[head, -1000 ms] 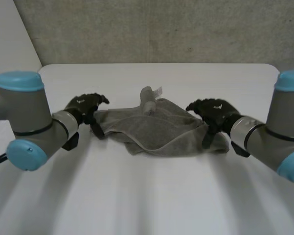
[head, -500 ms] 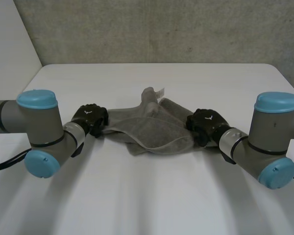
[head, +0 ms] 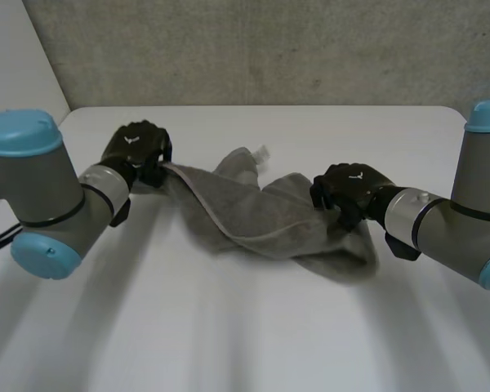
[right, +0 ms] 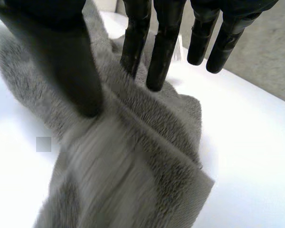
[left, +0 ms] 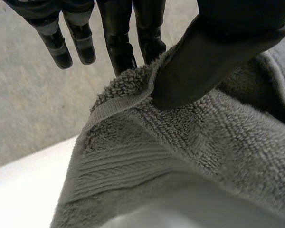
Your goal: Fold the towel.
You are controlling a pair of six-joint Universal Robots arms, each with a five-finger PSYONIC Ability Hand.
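Over the white table (head: 229, 343), the rumpled grey terry towel (head: 257, 216) is stretched between both hands: left hand (head: 135, 152) pinching a corner, right hand (head: 349, 190) clamped on the opposite edge.

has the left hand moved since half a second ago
Yes. In the head view the left hand, pinching a corner of the towel, is now closer to the far edge of the table and has lifted that corner with it.
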